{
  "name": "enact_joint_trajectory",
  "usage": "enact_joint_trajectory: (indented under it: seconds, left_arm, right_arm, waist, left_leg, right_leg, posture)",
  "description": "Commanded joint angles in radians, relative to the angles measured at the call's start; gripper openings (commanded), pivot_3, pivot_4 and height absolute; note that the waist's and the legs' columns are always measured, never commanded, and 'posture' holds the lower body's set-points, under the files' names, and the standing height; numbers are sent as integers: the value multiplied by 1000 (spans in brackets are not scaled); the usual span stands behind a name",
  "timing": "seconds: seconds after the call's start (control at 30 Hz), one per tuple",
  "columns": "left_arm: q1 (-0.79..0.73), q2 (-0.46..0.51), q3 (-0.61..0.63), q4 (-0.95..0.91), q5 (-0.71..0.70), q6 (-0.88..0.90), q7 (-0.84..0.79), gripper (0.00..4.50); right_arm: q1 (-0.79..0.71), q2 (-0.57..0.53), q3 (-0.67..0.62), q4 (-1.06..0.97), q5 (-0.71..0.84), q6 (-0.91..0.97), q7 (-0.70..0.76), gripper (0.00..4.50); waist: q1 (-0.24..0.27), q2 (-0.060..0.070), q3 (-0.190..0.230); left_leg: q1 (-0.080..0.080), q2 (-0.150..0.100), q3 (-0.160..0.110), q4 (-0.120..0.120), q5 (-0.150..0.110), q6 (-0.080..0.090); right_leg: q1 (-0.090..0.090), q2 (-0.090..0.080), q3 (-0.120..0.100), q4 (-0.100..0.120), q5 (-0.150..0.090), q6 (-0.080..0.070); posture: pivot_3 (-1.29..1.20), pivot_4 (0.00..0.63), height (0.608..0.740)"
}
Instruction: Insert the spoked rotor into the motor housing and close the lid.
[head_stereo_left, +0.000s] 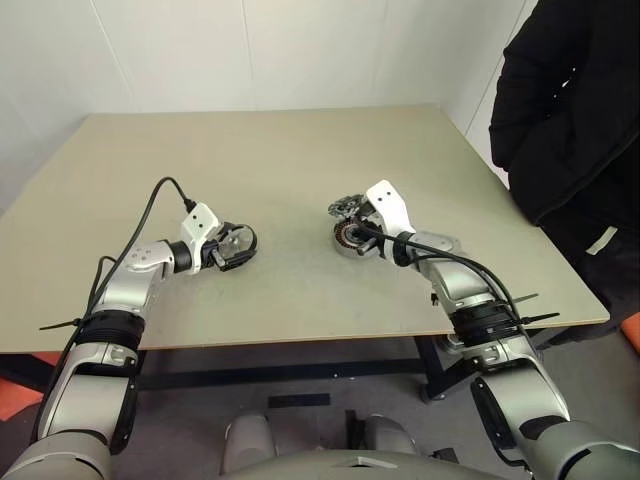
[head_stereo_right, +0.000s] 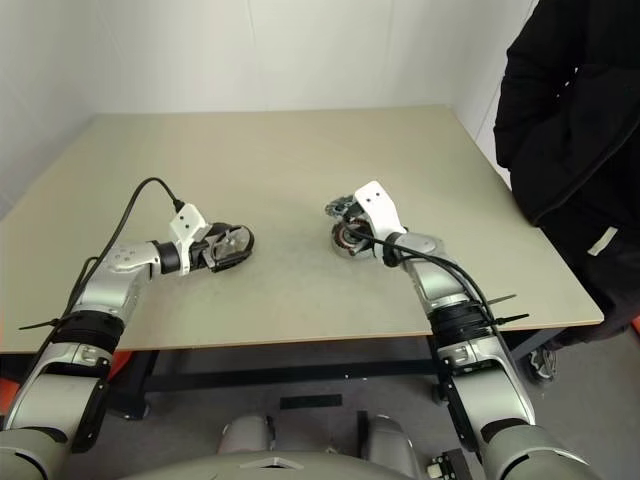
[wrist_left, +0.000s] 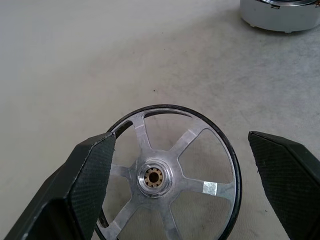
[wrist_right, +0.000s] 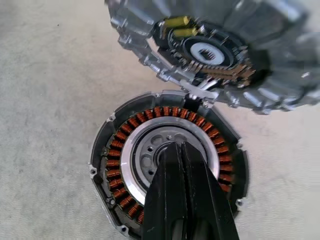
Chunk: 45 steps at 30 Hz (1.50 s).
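Observation:
The spoked rotor (wrist_left: 170, 175), a dark-rimmed wheel with silver spokes and a brass hub, lies flat on the table between the fingers of my left gripper (head_stereo_left: 236, 245). That gripper is open, with one finger (wrist_left: 90, 175) at the rotor's rim and the other standing apart. The motor housing (wrist_right: 125, 145), a round metal ring with copper windings, sits at the table's middle right. My right gripper (wrist_right: 175, 150) is shut, its tip over the housing's centre. The lid (wrist_right: 210, 55), finned and silvery, stands tilted open at the housing's far edge.
The beige table (head_stereo_left: 270, 160) runs wide behind and between both arms. A person in a black jacket (head_stereo_left: 570, 100) stands at the table's right side. The table's front edge (head_stereo_left: 300, 335) lies close under my forearms.

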Motion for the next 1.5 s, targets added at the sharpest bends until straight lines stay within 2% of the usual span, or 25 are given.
enact_joint_trajectory:
  seconds: [0.03,0.27,0.43,0.67,0.73,0.87,1.0,1.1,1.23,1.5]
  left_arm:
    - [-22,-3,9,-7,2,-11,6,4500]
    - [-25,-3,8,-3,3,-15,-1,4500]
    - [-20,0,9,-8,2,-13,-3,4500]
    - [-20,-1,9,-5,3,-12,-2,4500]
    - [-24,-4,8,0,3,-14,-1,4500]
    - [-30,-9,6,11,6,-18,2,4500]
    - [-38,-16,5,25,9,-24,5,4500]
    - [-43,-20,5,34,11,-30,6,4500]
    - [-40,-22,8,33,10,-35,8,4500]
    - [1,-17,22,-4,1,-26,23,4500]
  right_arm:
    - [-47,-17,-34,-78,16,13,-2,8]
    - [-18,2,-38,-29,22,10,-14,8]
    - [16,23,-16,92,-1,-38,-30,8]
    - [-10,-19,-47,-19,12,-7,-24,8]
    - [-8,-53,-36,-113,15,11,5,8]
    - [24,-169,66,-272,-26,0,110,8]
    - [33,-312,169,-351,-63,-91,276,8]
    - [13,-377,232,-315,-81,-196,390,628]
    - [-71,-394,308,-155,-186,-365,432,1894]
    - [-227,-356,393,133,-296,-643,545,1894]
  waist:
    - [0,0,0]
    - [-1,0,0]
    - [-1,0,0]
    - [1,0,0]
    - [1,1,0]
    - [3,1,0]
    - [4,1,0]
    - [4,1,0]
    - [-1,1,0]
    - [-2,1,0]
  left_leg:
    - [0,0,0,0,0,0]
    - [0,0,0,0,0,0]
    - [0,0,0,0,0,0]
    - [1,0,0,0,0,0]
    - [0,0,0,0,0,0]
    - [-1,0,0,-1,0,0]
    - [0,0,0,-1,0,0]
    - [0,0,0,0,-1,1]
    - [0,0,0,1,-2,3]
    - [-1,0,0,4,-3,6]
  right_leg:
    - [0,0,0,0,0,0]
    - [0,0,0,0,0,0]
    - [0,0,0,0,0,0]
    - [1,0,0,0,0,0]
    - [1,0,0,0,0,0]
    - [0,0,0,-1,0,0]
    - [0,0,0,-1,0,0]
    - [0,0,0,-1,0,0]
    - [0,0,0,0,0,0]
    - [0,0,0,2,0,0]
  posture:
    - [0,0,740]
    - [0,0,740]
    - [0,0,740]
    - [0,0,740]
    - [0,0,740]
    - [0,0,740]
    - [0,0,740]
    - [0,0,740]
    - [0,0,740]
    - [0,0,740]
